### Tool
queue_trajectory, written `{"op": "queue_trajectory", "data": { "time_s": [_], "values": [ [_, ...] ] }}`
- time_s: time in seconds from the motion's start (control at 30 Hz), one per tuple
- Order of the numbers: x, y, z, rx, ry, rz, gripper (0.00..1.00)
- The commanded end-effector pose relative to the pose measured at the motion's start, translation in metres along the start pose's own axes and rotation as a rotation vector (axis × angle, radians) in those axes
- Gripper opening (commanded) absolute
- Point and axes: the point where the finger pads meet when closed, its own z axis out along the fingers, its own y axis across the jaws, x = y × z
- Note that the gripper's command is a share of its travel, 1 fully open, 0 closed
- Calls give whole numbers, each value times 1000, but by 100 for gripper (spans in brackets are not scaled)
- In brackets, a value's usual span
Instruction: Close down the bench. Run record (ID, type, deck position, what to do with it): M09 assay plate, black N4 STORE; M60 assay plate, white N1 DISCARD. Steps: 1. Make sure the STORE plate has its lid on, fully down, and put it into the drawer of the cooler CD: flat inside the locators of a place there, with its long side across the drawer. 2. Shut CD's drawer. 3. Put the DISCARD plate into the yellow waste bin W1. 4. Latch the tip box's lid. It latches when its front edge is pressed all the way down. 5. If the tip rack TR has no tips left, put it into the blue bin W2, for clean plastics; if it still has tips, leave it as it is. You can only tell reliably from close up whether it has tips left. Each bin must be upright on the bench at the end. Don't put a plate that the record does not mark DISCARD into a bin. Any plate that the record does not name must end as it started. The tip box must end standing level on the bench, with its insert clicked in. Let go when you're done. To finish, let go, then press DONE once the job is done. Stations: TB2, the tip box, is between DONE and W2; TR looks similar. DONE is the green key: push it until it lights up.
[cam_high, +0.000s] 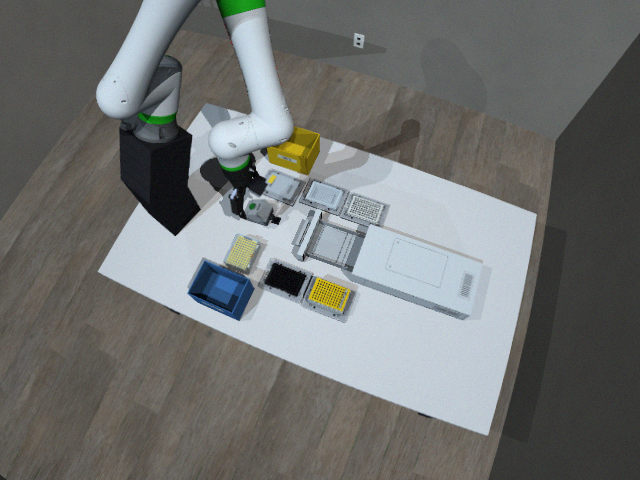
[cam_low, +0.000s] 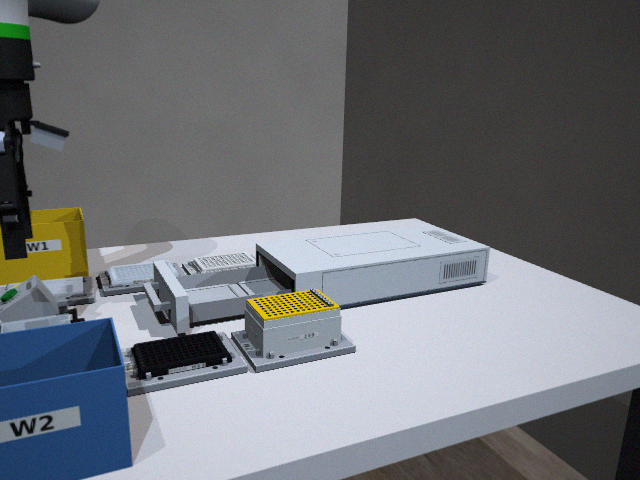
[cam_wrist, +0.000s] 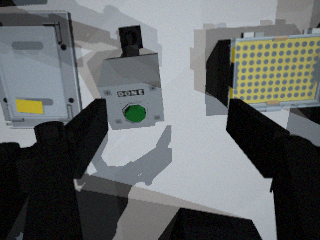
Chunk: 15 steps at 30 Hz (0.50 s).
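My gripper (cam_high: 241, 204) is open and empty, and hangs over the bench right beside the grey DONE key with its green button (cam_high: 252, 206). In the wrist view the button (cam_wrist: 134, 114) lies ahead, between my two fingers. The tip box with its pale yellow insert (cam_high: 241, 253) stands between the key and the blue bin W2 (cam_high: 221, 289); it also shows in the wrist view (cam_wrist: 275, 67). The black plate (cam_high: 285, 279) sits in its nest with open wells, no lid on it. The tip rack TR (cam_high: 329, 295) has a bright yellow top. The cooler's drawer (cam_high: 330, 241) is pulled out and looks empty.
The yellow bin W1 (cam_high: 294, 149) stands upright at the back. In a row beside it are a grey nest with a yellow tag (cam_high: 281, 186), a pale plate (cam_high: 324, 195) and a white plate (cam_high: 365, 207). The cooler body (cam_high: 413, 268) takes up the right side.
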Motion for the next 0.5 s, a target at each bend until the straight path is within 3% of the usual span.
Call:
{"op": "queue_trajectory", "data": {
  "time_s": [0.0,0.47],
  "values": [
    [2,-13,0,-3,0,0,70],
    [5,-61,3,-3,0,0,70]
  ]
}}
